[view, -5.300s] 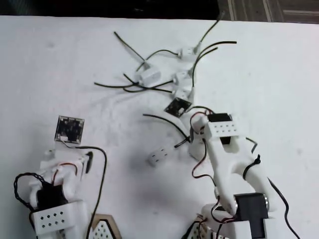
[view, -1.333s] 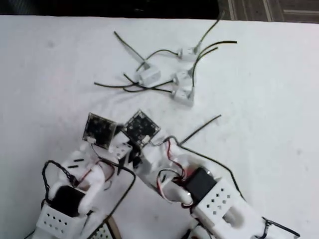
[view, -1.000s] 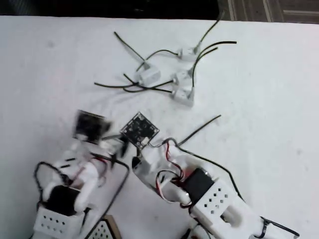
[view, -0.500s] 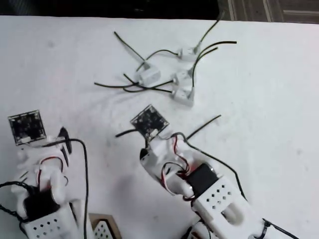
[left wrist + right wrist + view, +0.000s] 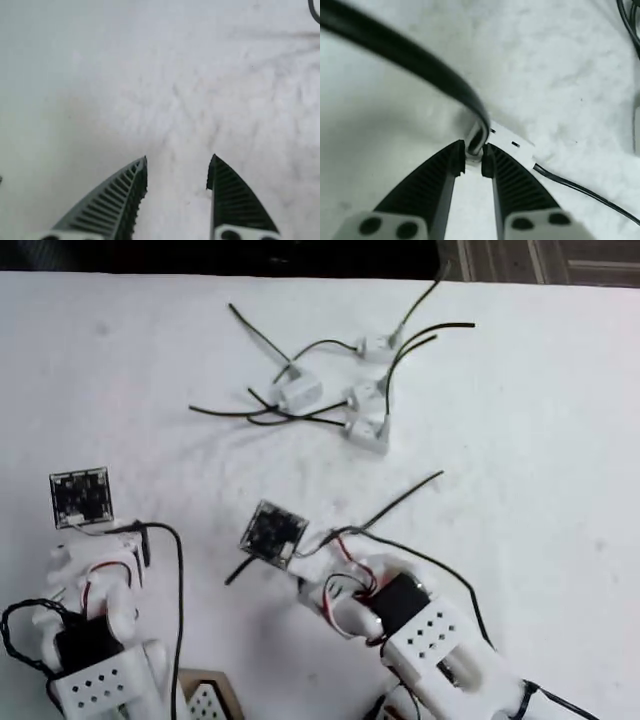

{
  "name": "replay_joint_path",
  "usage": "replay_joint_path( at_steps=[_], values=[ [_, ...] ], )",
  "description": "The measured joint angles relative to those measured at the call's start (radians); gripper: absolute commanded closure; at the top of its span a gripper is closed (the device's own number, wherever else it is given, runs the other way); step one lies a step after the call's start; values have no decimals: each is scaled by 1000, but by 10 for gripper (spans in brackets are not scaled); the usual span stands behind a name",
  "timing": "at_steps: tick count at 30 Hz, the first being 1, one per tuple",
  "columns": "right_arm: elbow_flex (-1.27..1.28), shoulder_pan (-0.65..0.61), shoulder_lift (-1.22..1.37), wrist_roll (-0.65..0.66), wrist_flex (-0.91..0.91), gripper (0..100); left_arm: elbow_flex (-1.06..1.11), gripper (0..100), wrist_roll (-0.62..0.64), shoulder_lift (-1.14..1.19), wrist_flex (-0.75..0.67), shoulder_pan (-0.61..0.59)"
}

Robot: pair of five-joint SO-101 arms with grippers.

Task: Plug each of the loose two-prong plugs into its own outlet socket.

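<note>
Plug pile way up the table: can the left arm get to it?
Probably yes. The left end effector is open and empty, and only bare table lies between it and the plug pile. The right end effector, shut on a white connector, sits off to the side.

No writing, label, number or sign can be read anywhere. The dark circuit board (image 5: 80,497) on the left arm and the second circuit board (image 5: 273,533) on the right arm show only pale specks, too small to make out.
</note>
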Motion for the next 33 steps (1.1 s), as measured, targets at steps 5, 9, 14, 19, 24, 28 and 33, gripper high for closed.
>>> replay_joint_path(
  at_steps=[5,9,14,19,24,28,33],
  values=[
    [-44,129,-23,-43,8,981,5,796,0,0,0,40],
    [-132,269,-78,-161,35,981,14,793,0,2,0,152],
    [-166,420,-167,-279,48,981,18,793,-121,2,0,316],
    [-166,528,-207,-325,48,981,20,781,-153,2,26,491],
    [-166,605,-210,-328,48,981,-18,755,-158,2,97,601],
    [-123,628,-212,-328,12,981,-100,754,-192,0,150,677],
    [-89,672,-213,-328,-37,981,-190,754,-204,44,181,769]
  ],
)
